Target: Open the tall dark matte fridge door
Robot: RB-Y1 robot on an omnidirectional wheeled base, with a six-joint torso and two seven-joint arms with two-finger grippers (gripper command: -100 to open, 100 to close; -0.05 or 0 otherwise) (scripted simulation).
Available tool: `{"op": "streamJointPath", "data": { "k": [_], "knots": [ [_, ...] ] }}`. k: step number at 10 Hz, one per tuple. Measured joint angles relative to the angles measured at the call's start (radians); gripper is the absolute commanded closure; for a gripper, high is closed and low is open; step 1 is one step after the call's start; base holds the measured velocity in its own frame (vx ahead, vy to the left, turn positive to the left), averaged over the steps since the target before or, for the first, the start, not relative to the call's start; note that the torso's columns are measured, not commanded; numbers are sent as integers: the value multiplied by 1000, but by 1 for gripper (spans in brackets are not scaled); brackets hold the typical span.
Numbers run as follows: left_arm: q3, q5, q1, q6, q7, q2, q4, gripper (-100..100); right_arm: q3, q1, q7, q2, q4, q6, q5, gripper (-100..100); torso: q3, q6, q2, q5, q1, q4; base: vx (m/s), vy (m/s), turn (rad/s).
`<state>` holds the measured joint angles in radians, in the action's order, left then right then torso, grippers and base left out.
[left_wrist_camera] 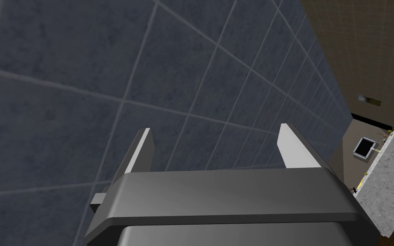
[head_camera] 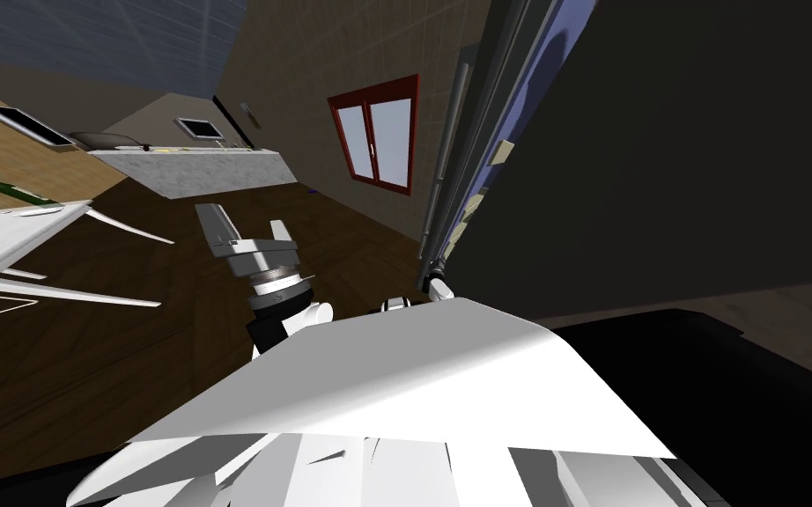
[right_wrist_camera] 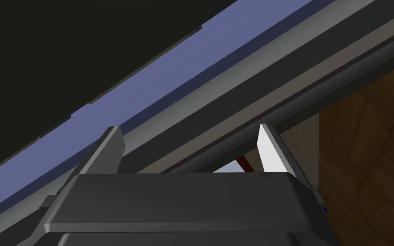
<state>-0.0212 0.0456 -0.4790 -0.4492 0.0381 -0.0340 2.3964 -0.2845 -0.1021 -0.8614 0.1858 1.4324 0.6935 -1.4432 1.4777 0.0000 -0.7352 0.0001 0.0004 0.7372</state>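
My right gripper [right_wrist_camera: 188, 128] is spread open around the grey edge [right_wrist_camera: 217, 106] of the tall dark matte fridge door [head_camera: 660, 150]; left gripper [left_wrist_camera: 216, 128] released, held over the brown wood floor [head_camera: 131, 352]

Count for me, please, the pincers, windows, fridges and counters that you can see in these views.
Pincers: 2 (left pincer, right pincer)
Windows: 1 (red-framed window)
Fridges: 1 (dark fridge)
Counters: 1 (grey counter)
Total: 5
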Motion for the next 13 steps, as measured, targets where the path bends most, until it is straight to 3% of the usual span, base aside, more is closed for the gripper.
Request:
{"op": "streamJointPath", "data": {
  "k": [13],
  "knots": [
    [0, 0, 0, 0, 0, 0, 0, 0, -45, -83, -172, 72, 57, 107, -233, -100, -1, 1, -2, 2, -1, 3, 59, 17, 10]
  ]
}}
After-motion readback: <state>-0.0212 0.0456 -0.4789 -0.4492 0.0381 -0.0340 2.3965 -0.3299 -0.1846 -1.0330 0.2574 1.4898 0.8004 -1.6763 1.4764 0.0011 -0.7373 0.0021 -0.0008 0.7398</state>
